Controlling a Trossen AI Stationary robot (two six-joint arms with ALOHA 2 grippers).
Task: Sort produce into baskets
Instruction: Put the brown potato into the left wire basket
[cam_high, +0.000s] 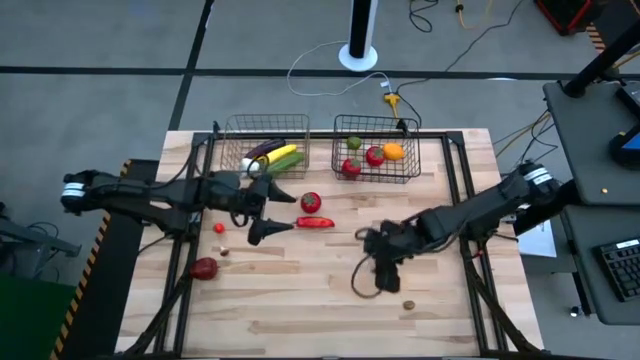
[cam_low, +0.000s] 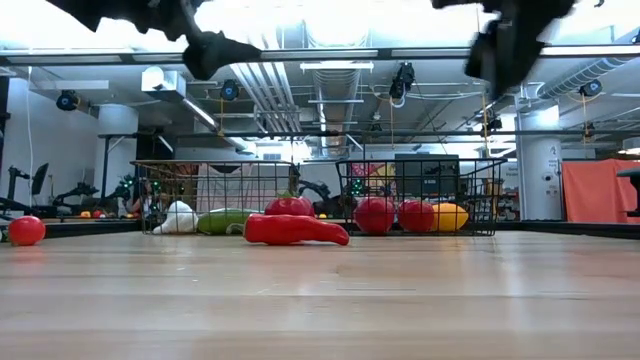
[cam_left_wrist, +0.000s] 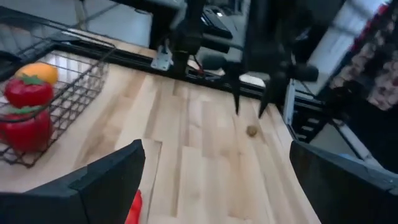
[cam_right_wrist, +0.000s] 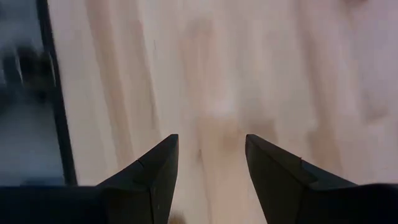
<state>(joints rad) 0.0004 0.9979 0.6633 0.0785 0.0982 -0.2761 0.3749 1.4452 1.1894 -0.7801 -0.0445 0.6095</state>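
Observation:
The copper basket (cam_high: 265, 150) at the far left holds an eggplant, corn, cucumber and garlic. The grey basket (cam_high: 378, 152) at the far right holds tomatoes and an orange. A red pepper (cam_high: 316, 222) and a tomato (cam_high: 311, 201) lie on the table's middle. Two more red pieces (cam_high: 205, 267) (cam_high: 219, 228) lie near the left edge. My left gripper (cam_high: 285, 212) (cam_left_wrist: 216, 149) hangs open just left of the pepper, above the table. My right gripper (cam_high: 388, 282) (cam_right_wrist: 211, 140) is open over bare wood right of centre, pointing steeply down, with nothing between its fingers.
A small brown bit (cam_high: 408, 305) (cam_left_wrist: 252, 130) lies on the wood near the right gripper, toward the near edge. A tiny pale piece (cam_high: 224, 252) sits by the left red pieces. Black frame bars (cam_high: 460, 190) run along both table sides. The near half of the table is mostly bare wood.

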